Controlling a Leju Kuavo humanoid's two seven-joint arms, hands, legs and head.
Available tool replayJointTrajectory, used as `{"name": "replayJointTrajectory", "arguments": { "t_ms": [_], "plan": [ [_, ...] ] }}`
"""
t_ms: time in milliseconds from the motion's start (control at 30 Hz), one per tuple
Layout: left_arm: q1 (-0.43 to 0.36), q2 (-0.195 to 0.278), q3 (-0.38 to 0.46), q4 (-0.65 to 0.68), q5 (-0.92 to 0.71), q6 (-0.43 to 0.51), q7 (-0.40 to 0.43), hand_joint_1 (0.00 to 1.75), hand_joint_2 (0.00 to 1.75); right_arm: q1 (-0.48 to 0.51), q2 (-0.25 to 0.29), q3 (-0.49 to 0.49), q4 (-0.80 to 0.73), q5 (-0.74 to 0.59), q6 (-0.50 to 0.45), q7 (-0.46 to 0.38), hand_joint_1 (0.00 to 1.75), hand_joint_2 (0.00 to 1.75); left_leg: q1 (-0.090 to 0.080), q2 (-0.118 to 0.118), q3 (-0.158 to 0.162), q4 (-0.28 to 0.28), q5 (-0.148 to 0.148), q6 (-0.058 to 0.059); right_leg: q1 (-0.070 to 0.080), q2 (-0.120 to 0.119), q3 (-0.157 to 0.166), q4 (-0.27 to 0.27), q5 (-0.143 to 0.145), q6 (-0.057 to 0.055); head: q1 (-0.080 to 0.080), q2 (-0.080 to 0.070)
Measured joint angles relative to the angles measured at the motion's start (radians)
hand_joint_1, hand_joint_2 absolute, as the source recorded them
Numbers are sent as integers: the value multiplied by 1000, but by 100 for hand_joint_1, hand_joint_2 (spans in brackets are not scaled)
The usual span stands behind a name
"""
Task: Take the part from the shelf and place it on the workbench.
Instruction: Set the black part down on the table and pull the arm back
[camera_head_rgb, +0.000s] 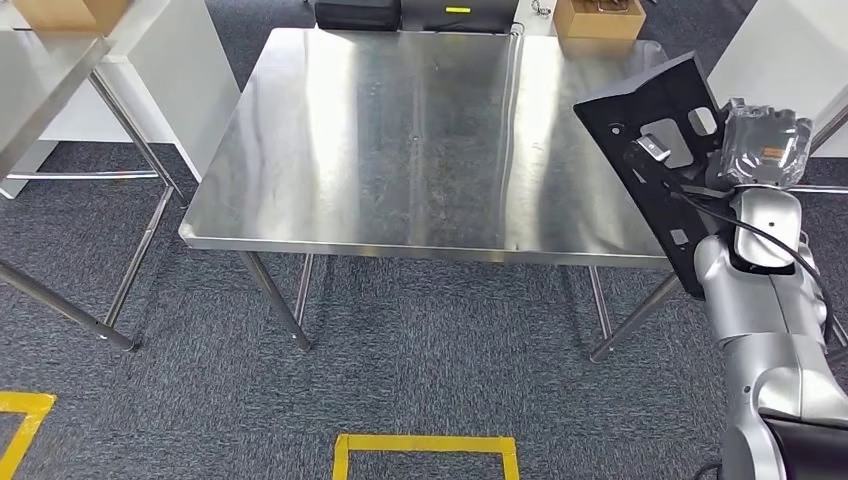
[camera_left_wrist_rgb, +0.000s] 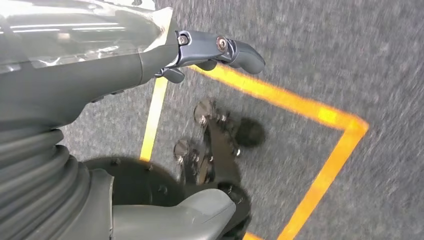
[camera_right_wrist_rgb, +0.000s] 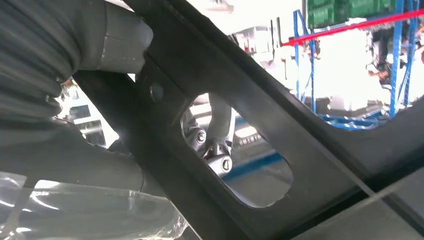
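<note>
Head view: right robot hand (camera_head_rgb: 765, 150) grasps black part (camera_head_rgb: 655, 150) above workbench (camera_head_rgb: 400, 140); left wrist view: left robot hand (camera_left_wrist_rgb: 200, 50) released, over floor.

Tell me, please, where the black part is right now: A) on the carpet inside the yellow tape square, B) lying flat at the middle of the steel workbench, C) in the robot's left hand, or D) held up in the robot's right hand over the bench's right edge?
D: the right hand grips the black part, which is tilted above the right edge of the workbench, not lying flat on it.
</note>
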Motion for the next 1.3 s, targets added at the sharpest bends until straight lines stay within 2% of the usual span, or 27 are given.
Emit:
{"name": "replayJointTrajectory", "arguments": {
  "t_ms": [67, 100, 133, 167, 200, 267, 300, 333, 367, 433, 500, 533, 600, 633, 667, 700, 767, 833, 933, 1000, 1033, 1100, 1133, 1167, 1200, 1267, 1300],
  "plan": [
    [0, 1, 7, 0, 3, 1, 0, 0, 175, -34, 4, 12, 34, 8, 10, 6, 175, 175, 2, 0, 4, -3, 0, 7, -5, -2, -70, 132, -51, -3, 2, 0],
    [0, 1, 9, 0, 4, 1, 0, 0, 175, -46, 5, 17, 48, 11, 14, 9, 175, 175, 2, -1, 5, -3, -2, 8, -7, -2, -106, 195, -69, -1, 2, 0],
    [0, 0, 10, 0, 5, 1, 0, 0, 175, -53, 7, 22, 59, 13, 16, 10, 175, 175, 4, -2, 8, -3, -5, 6, -10, -2, -129, 233, -75, 6, 3, 0],
    [1, 0, 11, 0, 5, 1, 0, 0, 175, -57, 10, 27, 68, 14, 16, 10, 175, 175, 6, -3, 11, -2, -8, 4, -15, -2, -133, 229, -62, 16, 3, 0],
    [1, -1, 12, 0, 6, 1, 0, 0, 175, -61, 12, 30, 75, 15, 17, 10, 175, 175, 8, -4, 15, -1, -12, -1, -20, -3, -116, 185, -34, 28, 3, 0],
    [1, -1, 15, 0, 7, 1, 0, 0, 175, -73, 15, 35, 85, 15, 17, 10, 175, 175, 11, -8, 23, 7, -24, -14, -28, -6, -50, 38, 33, 49, 4, 0],
    [1, -1, 16, 0, 8, 1, 0, 0, 175, -79, 16, 37, 90, 15, 18, 11, 175, 175, 9, -9, 24, 11, -30, -21, -28, -5, -24, -17, 54, 50, 5, 0],
    [1, -1, 16, 0, 8, 1, 0, 0, 175, -84, 17, 39, 94, 15, 19, 11, 175, 175, 8, -9, 26, 14, -35, -27, -26, -5, -9, -48, 63, 45, 5, 0],
    [2, 0, 17, 0, 8, 1, 0, 0, 175, -87, 18, 42, 99, 16, 20, 11, 175, 175, 6, -9, 26, 15, -38, -32, -21, -3, -5, -52, 61, 35, 4, 0],
    [2, 0, 17, 0, 8, 1, -1, 0, 175, -89, 20, 46, 104, 16, 21, 12, 175, 175, 10, -7, 27, 17, -44, -39, -24, 0, -2, -52, 59, 16, 3, 0],
    [2, 0, 18, 0, 9, 1, -1, 0, 175, -92, 22, 48, 107, 16, 21, 12, 175, 175, 14, -4, 8, 62, -71, -48, -29, 1, 5, -53, 56, -2, 2, 0],
    [2, 0, 19, 0, 9, 1, -1, 0, 175, -94, 23, 49, 108, 17, 21, 12, 175, 175, 15, -3, -17, 114, -96, -52, -28, 1, 9, -54, 54, -9, 2, 0],
    [3, -1, 20, 0, 10, 1, -1, 0, 175, -98, 27, 53, 113, 18, 22, 12, 175, 175, 15, -2, -91, 249, -149, -57, -23, 1, 15, -53, 49, -20, 1, 0],
    [3, -1, 21, 0, 11, 1, -1, 0, 175, -102, 30, 56, 115, 19, 25, 12, 175, 175, 16, -2, -122, 296, -158, -58, -21, 1, 17, -53, 46, -24, 2, 0],
    [3, 0, 22, 0, 12, 1, -1, 0, 175, -108, 33, 62, 118, 20, 30, 12, 175, 175, 16, -2, -138, 308, -148, -57, -19, 2, 20, -53, 44, -26, 2, 0],
    [4, 0, 22, 0, 13, 1, -2, 0, 175, -117, 36, 71, 121, 21, 37, 12, 175, 175, 16, -2, -135, 282, -119, -53, -17, 4, 24, -53, 41, -27, 2, 0],
    [4, 2, 25, 0, 16, 1, -4, 0, 175, -151, 43, 95, 129, 21, 56, 15, 175, 175, 14, -2, -86, 151, -37, -42, -16, 9, 30, -53, 35, -26, 1, 0],
    [4, 5, 30, 0, 20, 0, -5, 0, 175, -194, 50, 123, 138, 21, 75, 18, 175, 175, 8, -2, -40, 45, 5, -31, -11, 14, 31, -53, 29, -19, 2, 0],
    [4, 8, 36, 0, 26, -4, -5, 0, 175, -255, 57, 163, 150, 21, 98, 21, 175, 175, 2, -2, -24, 17, 3, -20, -8, 15, 30, -56, 21, -3, 2, 0],
    [4, 9, 39, 0, 30, -8, -6, 0, 175, -289, 60, 182, 155, 21, 105, 23, 175, 175, 4, -2, -11, 0, 6, -10, -7, 10, 18, -26, 3, 1, 3, 0],
    [4, 10, 40, 0, 31, -10, -6, 0, 175, -304, 61, 190, 157, 21, 108, 24, 175, 175, 6, -2, -5, -7, 8, -6, -6, 7, -4, 17, -17, -1, 5, 0],
    [5, 14, 41, 0, 33, -16, -6, 0, 175, -327, 63, 205, 163, 21, 116, 24, 175, 175, 5, -4, 0, -8, 6, -2, -8, 6, -73, 147, -63, -5, 7, 0],
    [6, 16, 42, 0, 34, -18, -6, 0, 175, -334, 63, 212, 166, 20, 119, 24, 175, 175, 5, -5, 2, -8, 3, -2, -9, 6, -107, 202, -76, -3, 7, 0],
    [7, 17, 43, 0, 34, -20, -6, 0, 175, -338, 64, 218, 169, 20, 120, 24, 175, 175, 5, -6, 6, -7, -1, -2, -11, 6, -127, 227, -73, 4, 7, 0],
    [8, 17, 44, 0, 35, -22, -6, 0, 175, -342, 65, 224, 172, 19, 120, 23, 175, 175, 6, -7, 11, -7, -5, -4, -13, 5, -127, 210, -53, 14, 7, 0],
    [10, 19, 47, 0, 35, -26, -6, 0, 175, -355, 67, 233, 178, 15, 120, 23, 175, 175, 9, -9, 22, -3, -17, -13, -22, 0, -80, 82, 19, 37, 7, 0],
    [10, 21, 49, 1, 35, -29, -6, 0, 175, -365, 67, 237, 182, 11, 118, 23, 175, 175, 8, -9, 26, 2, -24, -19, -23, -2, -51, 16, 49, 43, 7, 0]
  ]
}}
